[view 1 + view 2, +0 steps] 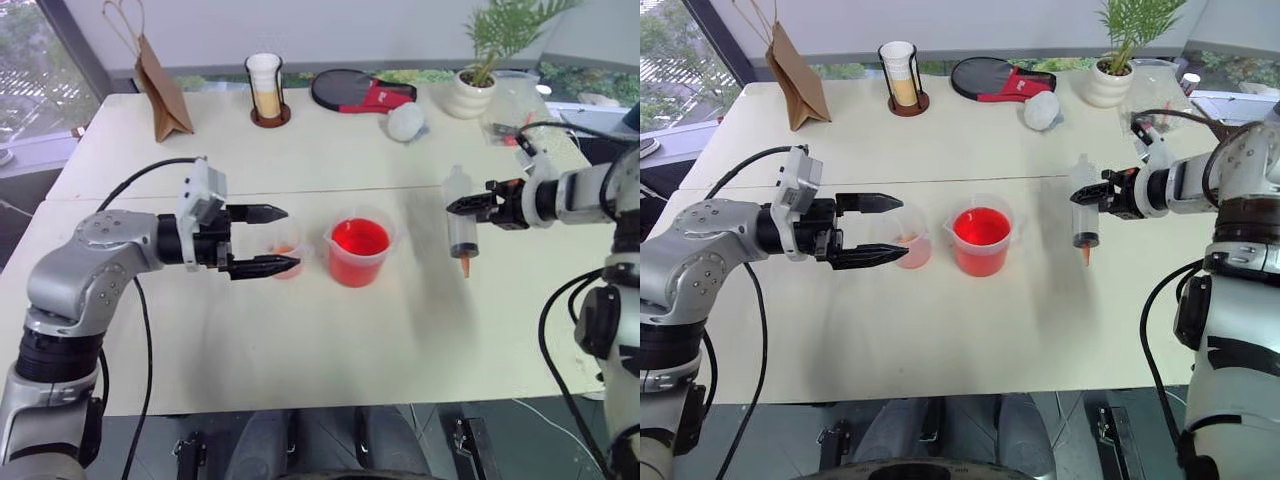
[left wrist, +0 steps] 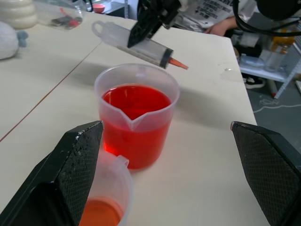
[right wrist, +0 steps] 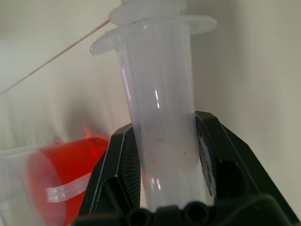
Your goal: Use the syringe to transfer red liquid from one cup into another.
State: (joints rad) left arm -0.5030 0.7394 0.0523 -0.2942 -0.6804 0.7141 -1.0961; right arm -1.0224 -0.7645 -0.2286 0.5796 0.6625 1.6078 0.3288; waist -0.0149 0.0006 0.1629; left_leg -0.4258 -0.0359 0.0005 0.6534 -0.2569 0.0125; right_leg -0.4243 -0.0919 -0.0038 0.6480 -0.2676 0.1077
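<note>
Right end effector (image 1: pixel 462 205) pinches the syringe (image 1: pixel 460 222) by its clear barrel and holds it upright above the desk (image 1: pixel 330 350), orange-red tip down, well to the right of both cups; its own wrist view shows the two black fingers (image 3: pixel 117 165) pressed against either side of the barrel, with the flange above them. Left end effector (image 1: pixel 270 240) points toward the right with its jaws spread wide, the fingers held high above the desk, with the smaller clear cup (image 1: pixel 284 250) standing below and beyond them, not between them. From the head, that smaller cup shows only a shallow orange-red pool at its bottom, and the left wrist view confirms how low the level sits. Just beside it to the right stands the wider clear cup (image 1: pixel 358 255), filled well over half with red liquid (image 1: pixel 359 240); the left wrist view shows its pour lip facing the camera. Farther back on the desk are a tall white cup in a black holder (image 1: pixel 267 88), a brown paper bag (image 1: pixel 160 85), a table-tennis paddle (image 1: pixel 360 92) and a potted plant (image 1: pixel 480 70).
</note>
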